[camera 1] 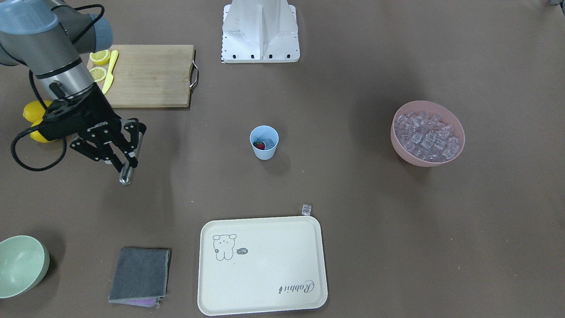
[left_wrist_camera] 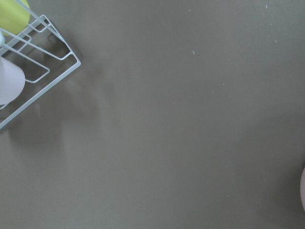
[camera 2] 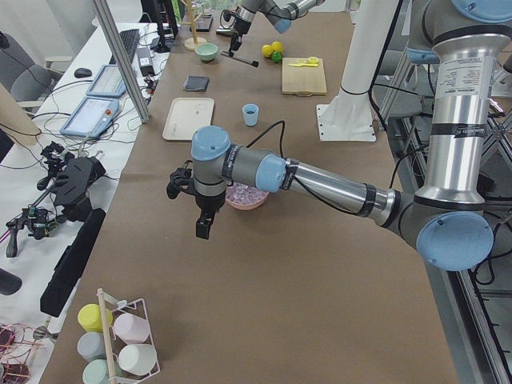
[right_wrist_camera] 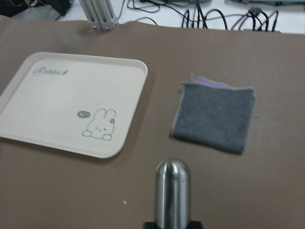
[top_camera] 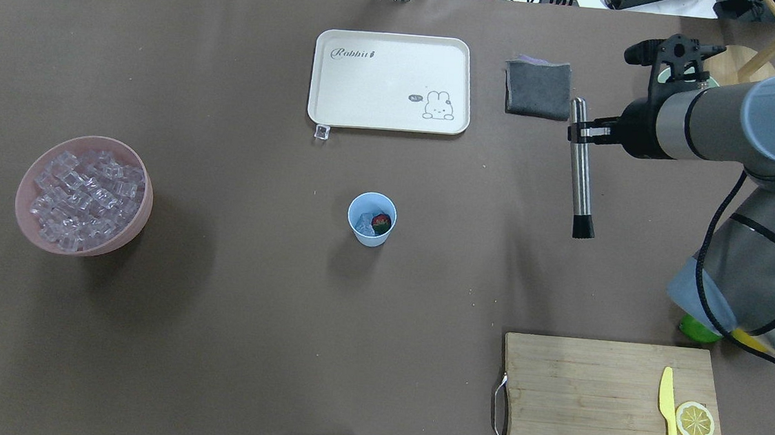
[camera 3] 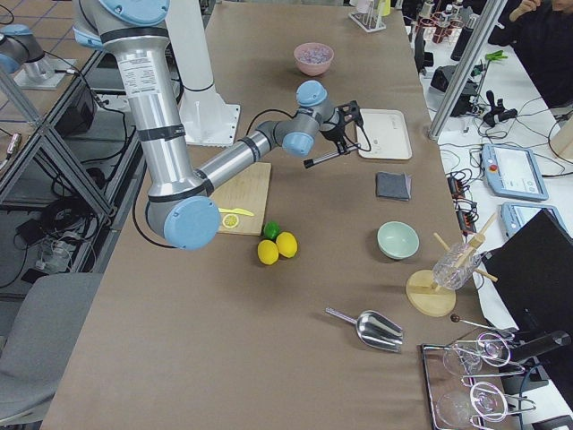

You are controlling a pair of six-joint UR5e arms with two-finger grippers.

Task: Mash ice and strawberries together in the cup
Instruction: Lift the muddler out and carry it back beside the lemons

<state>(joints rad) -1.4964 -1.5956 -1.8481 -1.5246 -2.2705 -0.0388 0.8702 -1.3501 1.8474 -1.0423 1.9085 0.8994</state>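
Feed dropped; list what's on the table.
cup: 1, light blue, centre
strawberry: 1, red, in cup
pink bowl: 1, pink, robot's left
ice: many, clear, in pink bowl and cup; one by tray
tray: 1, cream, far side
cloth: 1, grey, beside tray
cutting board: 1, wood, near right
lemon halves: 2, yellow, on board
knife: 1, yellow, on board
lemons: 2, yellow, beside lime
mint bowl: 1, green, far right
muddler: 1, steel, aloft
right end effector: 1, black, shut on muddler
left end effector: 1, black, open, empty
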